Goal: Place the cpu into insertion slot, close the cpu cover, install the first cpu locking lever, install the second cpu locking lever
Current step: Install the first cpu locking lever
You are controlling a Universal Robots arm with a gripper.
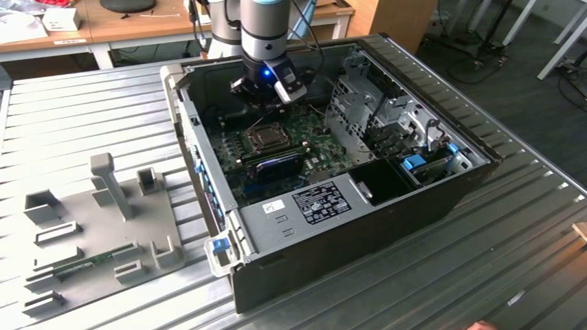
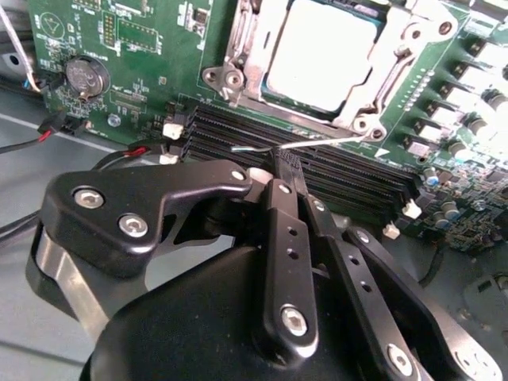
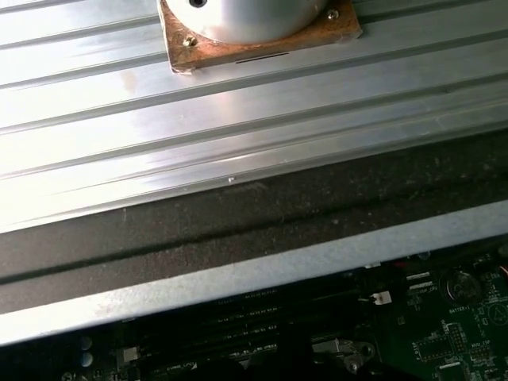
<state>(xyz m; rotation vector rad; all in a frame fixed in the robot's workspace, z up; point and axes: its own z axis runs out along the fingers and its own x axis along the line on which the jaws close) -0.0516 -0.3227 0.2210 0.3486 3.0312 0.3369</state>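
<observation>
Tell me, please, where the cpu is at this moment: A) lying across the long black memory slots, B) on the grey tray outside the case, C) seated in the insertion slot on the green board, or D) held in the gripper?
C: in the second wrist view the cpu lies flat within the window of the cpu cover on the green board, apart from the gripper.

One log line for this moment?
hand: shut on thin silvery wire locking lever | pale square cpu: seated | silvery metal cover frame: down over cpu
</observation>
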